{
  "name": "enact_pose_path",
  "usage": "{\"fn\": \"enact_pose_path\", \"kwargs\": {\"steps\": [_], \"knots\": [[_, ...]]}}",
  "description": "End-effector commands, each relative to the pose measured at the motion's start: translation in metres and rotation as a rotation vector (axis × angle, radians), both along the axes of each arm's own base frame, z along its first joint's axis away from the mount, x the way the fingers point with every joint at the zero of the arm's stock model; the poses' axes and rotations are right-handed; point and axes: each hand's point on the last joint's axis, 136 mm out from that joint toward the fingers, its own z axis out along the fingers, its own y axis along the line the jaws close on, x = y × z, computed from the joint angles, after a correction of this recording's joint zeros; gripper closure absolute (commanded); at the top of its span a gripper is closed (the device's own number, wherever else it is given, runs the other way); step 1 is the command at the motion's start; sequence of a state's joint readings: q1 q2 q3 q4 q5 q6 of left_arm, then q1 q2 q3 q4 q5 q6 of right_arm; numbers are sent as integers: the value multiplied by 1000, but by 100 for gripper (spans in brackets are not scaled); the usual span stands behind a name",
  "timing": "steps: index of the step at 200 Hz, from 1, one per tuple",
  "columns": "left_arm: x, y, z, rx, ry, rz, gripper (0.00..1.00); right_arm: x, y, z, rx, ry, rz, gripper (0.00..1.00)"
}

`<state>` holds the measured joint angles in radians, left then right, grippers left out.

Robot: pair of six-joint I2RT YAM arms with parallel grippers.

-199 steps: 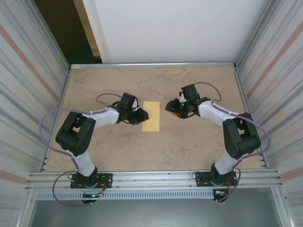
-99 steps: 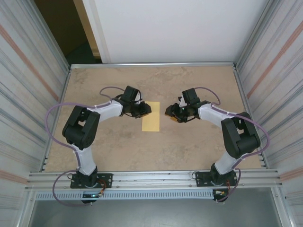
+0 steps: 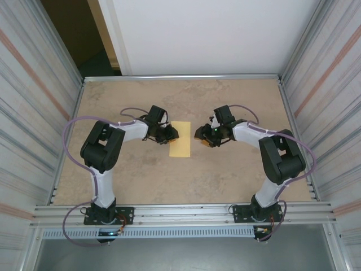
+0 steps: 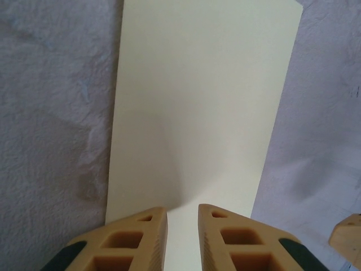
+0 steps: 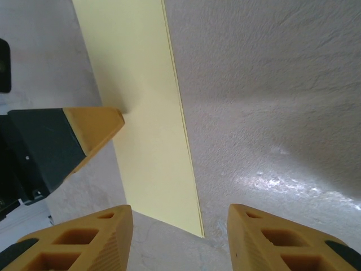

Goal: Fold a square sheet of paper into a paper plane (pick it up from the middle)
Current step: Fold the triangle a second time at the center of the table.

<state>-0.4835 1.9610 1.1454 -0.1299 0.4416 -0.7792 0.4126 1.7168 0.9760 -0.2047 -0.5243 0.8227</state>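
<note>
surface (image 3: 225,175): tan, mottled like stone, metal rim around it
side walls (image 3: 34,113): ribbed grey panels, faint orange stripe, left and right
back panel (image 3: 208,34): plain white
opening (image 3: 73,39): dark, far left corner
rail (image 3: 186,213): aluminium, along near edge

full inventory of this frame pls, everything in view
yellow paper: one, pale yellow, rectangular outline, flat at the table's centre, between the two grippers
table: one, beige mottled top
side walls: two, ribbed grey metal with a reddish stripe, left and right of the table
back board: one, white, behind the far edge
rail: one, aluminium, along the near edge, carrying both arm bases
cables: two, purple, one looping along each arm
left gripper: one, tan fingers, narrow gap, tips over the paper's left edge
right gripper: one, tan fingers, about half open, just right of the paper
</note>
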Motion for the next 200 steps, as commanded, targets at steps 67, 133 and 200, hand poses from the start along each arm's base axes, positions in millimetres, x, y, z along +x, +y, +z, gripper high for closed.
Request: {"fn": "enact_pose_path", "kwargs": {"steps": [67,133,200], "knots": [[-33,31,-39,142,179,211,77,-47,25,-22,27,177,76,55],[-39,34,-51,147,201,225,77,-57,27,-36,11,218,126,60],[-39,33,-51,148,201,209,77,-53,35,-36,19,206,147,64]]}}
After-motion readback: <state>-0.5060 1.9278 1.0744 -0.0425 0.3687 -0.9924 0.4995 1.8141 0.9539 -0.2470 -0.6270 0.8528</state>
